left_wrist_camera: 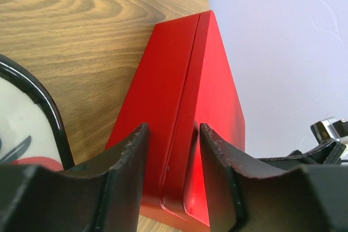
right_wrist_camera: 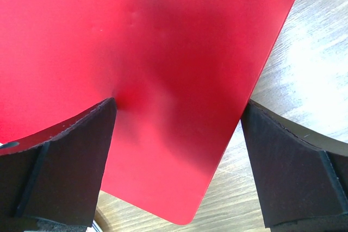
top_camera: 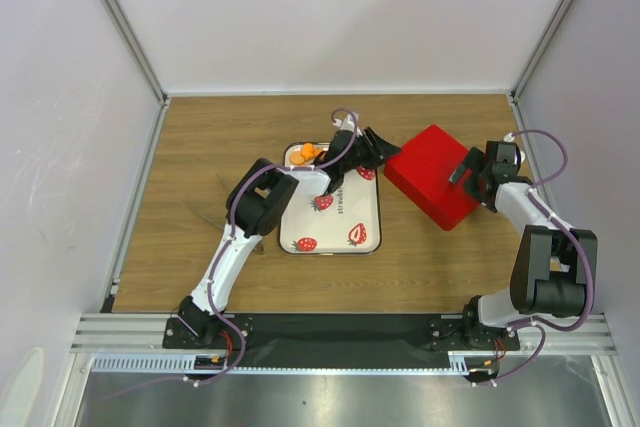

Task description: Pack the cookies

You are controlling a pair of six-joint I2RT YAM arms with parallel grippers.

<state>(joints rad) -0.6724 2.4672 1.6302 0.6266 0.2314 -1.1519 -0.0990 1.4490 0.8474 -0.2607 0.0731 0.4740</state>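
Few orange cookies (top_camera: 310,152) sit piled in the far corner of the strawberry-print tray (top_camera: 332,235), just behind and to the L of the left gripper (left_wrist_camera: 173,129), not touching it. No other cookie colours visible.

L jaws abt half open, straddling the near corner of the red box (top_camera: 432,175) at the lid seam; can't tell if the pads press it. Right gripper (right_wrist_camera: 176,107) has jaws fully wide, holding nothing. It hovers over the box lid w/ one rounded corner and a long edge between them.

Box lies closed just beside the tray, w/ a slim strip of wood table (top_camera: 200,147) btwn. Open room: bare wood L of tray and beyond the box. White walls (top_camera: 330,17) close off three sides. L arm (top_camera: 262,202) crosses over the tray's L half.

Tray has dark rim, red strawberries and small print.
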